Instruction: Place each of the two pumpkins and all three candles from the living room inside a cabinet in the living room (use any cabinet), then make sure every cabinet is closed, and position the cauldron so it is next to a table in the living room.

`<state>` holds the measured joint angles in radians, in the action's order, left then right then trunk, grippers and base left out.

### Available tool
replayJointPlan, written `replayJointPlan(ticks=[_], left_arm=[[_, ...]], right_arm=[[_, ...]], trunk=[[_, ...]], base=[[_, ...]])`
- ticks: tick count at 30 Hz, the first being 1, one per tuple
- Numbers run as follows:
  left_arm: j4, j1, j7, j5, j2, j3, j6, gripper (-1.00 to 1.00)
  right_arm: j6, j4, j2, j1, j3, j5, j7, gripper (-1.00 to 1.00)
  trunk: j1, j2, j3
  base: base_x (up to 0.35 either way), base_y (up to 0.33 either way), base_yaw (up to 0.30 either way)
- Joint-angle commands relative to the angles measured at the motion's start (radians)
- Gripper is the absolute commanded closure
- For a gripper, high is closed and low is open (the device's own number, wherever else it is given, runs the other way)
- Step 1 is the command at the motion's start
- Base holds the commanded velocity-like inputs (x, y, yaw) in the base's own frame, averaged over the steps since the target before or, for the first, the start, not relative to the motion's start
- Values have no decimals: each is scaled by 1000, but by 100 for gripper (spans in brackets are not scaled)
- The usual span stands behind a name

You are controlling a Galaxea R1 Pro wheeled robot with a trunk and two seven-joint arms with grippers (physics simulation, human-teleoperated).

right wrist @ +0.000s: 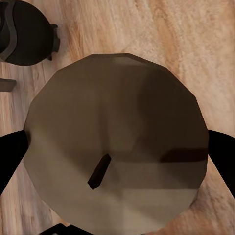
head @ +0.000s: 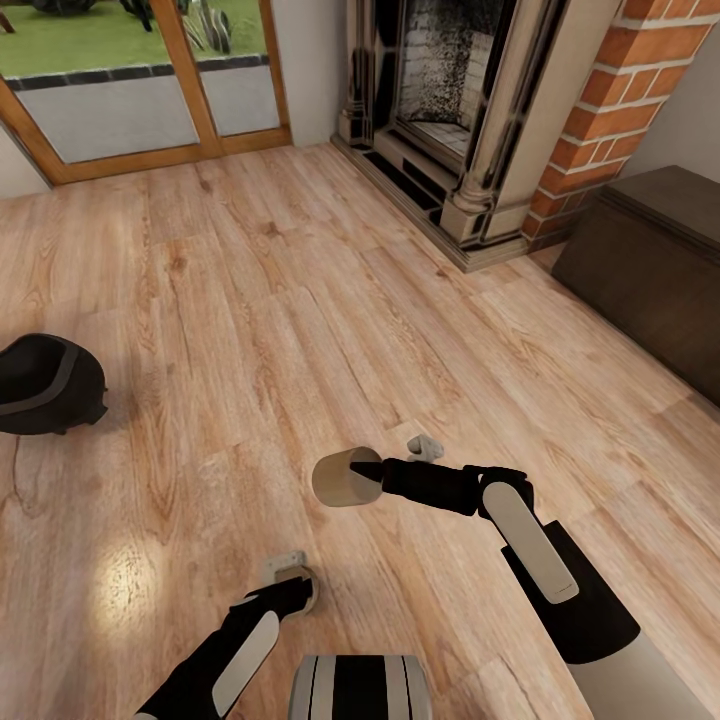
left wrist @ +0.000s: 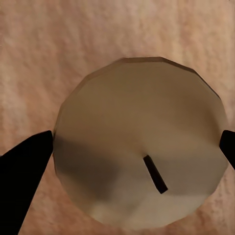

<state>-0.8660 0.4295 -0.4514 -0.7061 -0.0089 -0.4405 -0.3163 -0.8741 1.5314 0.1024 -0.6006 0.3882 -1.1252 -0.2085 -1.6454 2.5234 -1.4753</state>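
My right gripper (head: 364, 478) is shut on a beige candle (head: 342, 477), held on its side above the wood floor. The right wrist view shows that candle (right wrist: 117, 142) end-on with its dark wick, a black finger (right wrist: 10, 156) at each side. My left gripper (head: 297, 592) is shut on a second candle (head: 312, 585), mostly hidden behind the fingers. That candle (left wrist: 139, 142) sits between dark fingertips (left wrist: 22, 171) in the left wrist view. The black cauldron (head: 45, 385) stands on the floor at the left. The dark-brown cabinet (head: 650, 260) is at the right edge. No pumpkins are in view.
A brick fireplace (head: 450, 110) with a stone surround stands ahead on the right. A wood-framed glass door (head: 140, 90) is at the far left. Light wood-plank floor (head: 300, 300) stretches between them. The cauldron (right wrist: 24, 34) also appears in the right wrist view.
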Motion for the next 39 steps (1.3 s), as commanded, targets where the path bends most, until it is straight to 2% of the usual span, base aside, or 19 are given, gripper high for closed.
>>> replayJointPlan(ticks=[1,23,36,39], left_arm=[[2,0,-9,-7,1,-2,-4,100],[1,0,-9,-7,1,-1,-3,100],[-28,0,-10,-7,4,0,-6,100],[-45,0,-13,-6,7,1,-30,100]], right_arm=[[0,1,1,-1,1,-12,-10,100],[0,1,1,-1,1,-12,-10,100],[0,1,2,-1,1,-12,-10,100],[0,0,2,-1,1,-12,-10,100]], trunk=[[0,0,-1],[0,0,-1],[6,-3,50],[7,-4,61]], base=[[0,0,0],[0,0,0],[0,0,0],[0,0,0]])
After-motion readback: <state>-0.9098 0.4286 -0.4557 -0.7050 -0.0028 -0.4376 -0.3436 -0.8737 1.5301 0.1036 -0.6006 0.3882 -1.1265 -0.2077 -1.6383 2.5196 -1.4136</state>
